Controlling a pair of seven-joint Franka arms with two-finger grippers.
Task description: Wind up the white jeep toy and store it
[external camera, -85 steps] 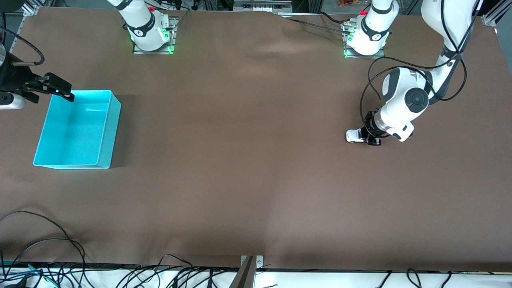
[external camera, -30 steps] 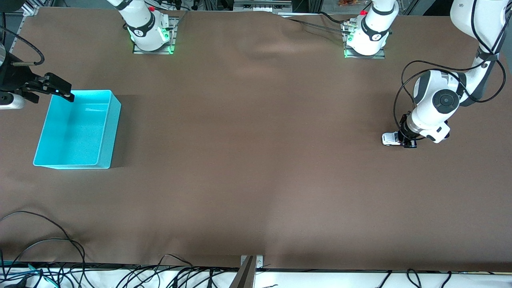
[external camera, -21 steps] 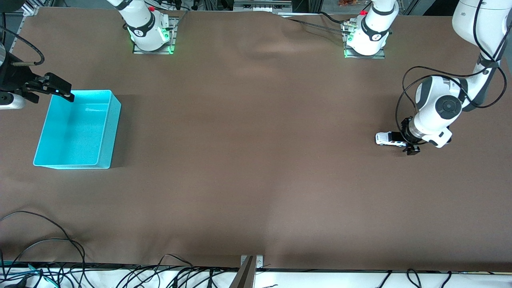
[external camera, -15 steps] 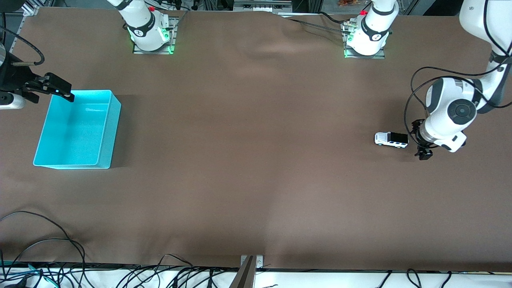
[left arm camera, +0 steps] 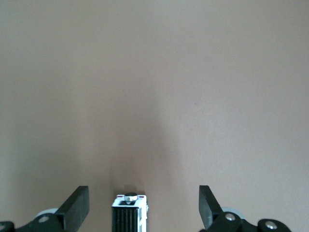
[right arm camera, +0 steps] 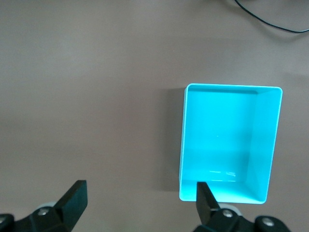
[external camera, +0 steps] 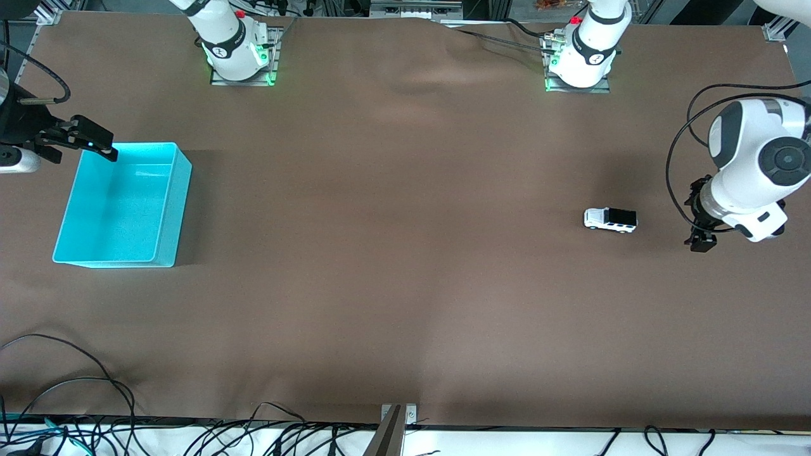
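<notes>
The white jeep toy [external camera: 610,220], black-roofed, stands free on the brown table toward the left arm's end. My left gripper [external camera: 698,218] is open and empty, well above the table just past the jeep's rear, apart from it. In the left wrist view the jeep's rear [left arm camera: 129,215] sits between the spread fingers of the left gripper [left arm camera: 144,200] without touching them. My right gripper [external camera: 101,144] waits open and empty over the cyan bin's [external camera: 182,190] farther corner. The right wrist view shows the bin [right arm camera: 183,140] empty below the right gripper [right arm camera: 140,193].
The arm bases [external camera: 237,57] [external camera: 580,60] stand along the table's farther edge. Cables [external camera: 76,386] lie at the nearer edge toward the right arm's end. A metal bracket [external camera: 396,421] sits at the nearer edge's middle.
My left gripper dragged the jeep toward the left arm's end, opened, let it go and drew back. The jeep has since rolled a little toward the bin. The right arm has not moved.
</notes>
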